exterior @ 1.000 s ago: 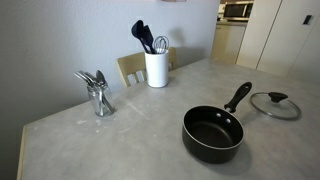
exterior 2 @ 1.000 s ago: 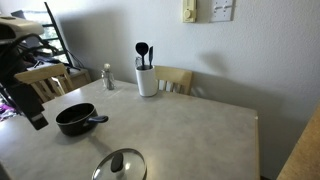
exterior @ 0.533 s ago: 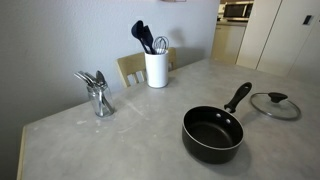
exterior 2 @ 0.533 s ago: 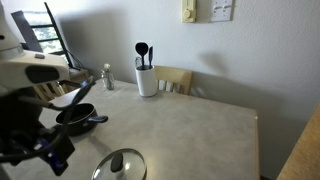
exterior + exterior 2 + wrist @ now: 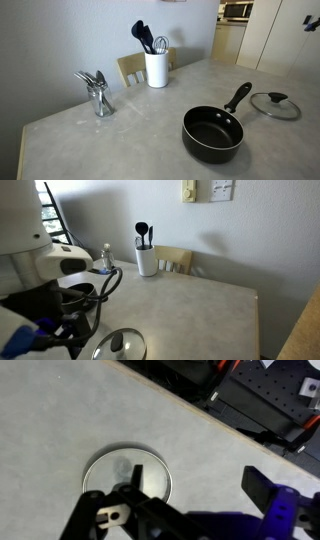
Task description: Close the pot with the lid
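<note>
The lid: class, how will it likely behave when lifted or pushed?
The lid looks rigid and probably breakable, being clear glass in a metal rim. Lying flat on the table, it should slide rather than roll or tip. Its central knob likely offers the surest hold.

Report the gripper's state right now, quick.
Gripper: open, holding nothing; the glass lid lies untouched below it.
</note>
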Motion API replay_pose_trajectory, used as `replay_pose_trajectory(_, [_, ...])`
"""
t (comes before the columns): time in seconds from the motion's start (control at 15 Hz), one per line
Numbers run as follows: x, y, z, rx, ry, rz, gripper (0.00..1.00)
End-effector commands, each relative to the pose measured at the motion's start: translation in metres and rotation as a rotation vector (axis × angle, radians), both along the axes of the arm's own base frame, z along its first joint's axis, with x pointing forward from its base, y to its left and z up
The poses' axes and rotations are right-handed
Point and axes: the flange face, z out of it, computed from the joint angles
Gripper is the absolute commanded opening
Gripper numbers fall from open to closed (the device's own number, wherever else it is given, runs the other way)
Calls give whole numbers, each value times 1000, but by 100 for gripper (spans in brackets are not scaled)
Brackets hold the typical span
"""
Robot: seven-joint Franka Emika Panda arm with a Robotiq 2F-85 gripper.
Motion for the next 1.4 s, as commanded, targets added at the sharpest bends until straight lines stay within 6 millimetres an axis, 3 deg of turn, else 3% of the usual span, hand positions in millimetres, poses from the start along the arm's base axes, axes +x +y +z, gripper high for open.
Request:
replay_pose_trajectory(0.0, [16, 7, -11, -28, -65, -73, 100])
replay_pose_trajectory(0.27, [40, 18, -31, -58, -146, -144, 100])
replay_pose_trajectory(0.73, [63, 18, -81, -4, -119, -54, 100])
replay_pose_trajectory(0.8, [66, 19, -81, 20, -116, -35, 100])
replay_pose_trajectory(0.87, [55, 24, -73, -1, -122, -79, 100])
replay_pose_trajectory(1.13, [59, 26, -75, -1, -118, -76, 100])
replay_pose_trajectory(1.33, [73, 27, -98, -65, -143, -45, 100])
